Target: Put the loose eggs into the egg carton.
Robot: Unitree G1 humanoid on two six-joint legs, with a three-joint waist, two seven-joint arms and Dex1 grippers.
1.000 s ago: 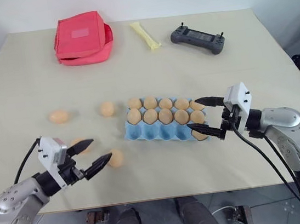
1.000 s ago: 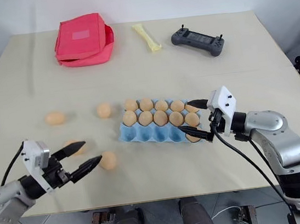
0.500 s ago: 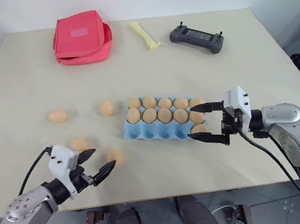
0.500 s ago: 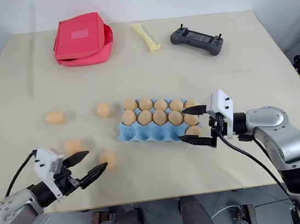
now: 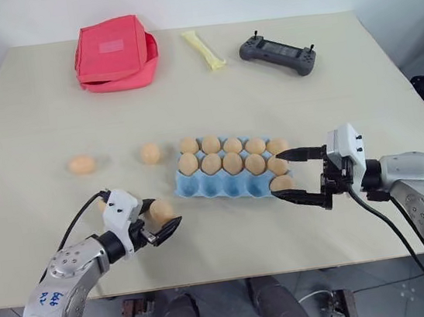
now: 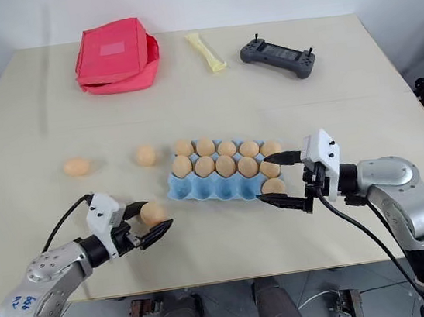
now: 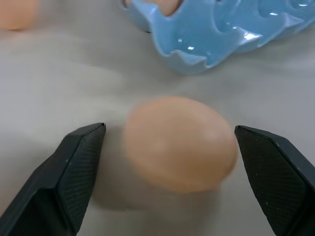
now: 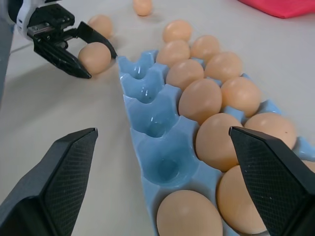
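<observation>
beige table point(image 5: 282, 94) by pale wall, left gripper point(image 5: 161, 218) spread around loose egg point(image 5: 161, 210), right gripper point(image 5: 296, 175) spread beside egg carton point(image 5: 212, 187)

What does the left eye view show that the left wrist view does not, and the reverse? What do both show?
Left eye view, beyond the wrist view: the red pouch, the yellow packet and the black controller at the table's far side, and the right gripper, open at the egg carton's right end.
Left wrist view, beyond the eye view: a gap between the loose egg and each finger, so it is not yet clamped.
Both: the left gripper open around that egg, beside the carton.
</observation>
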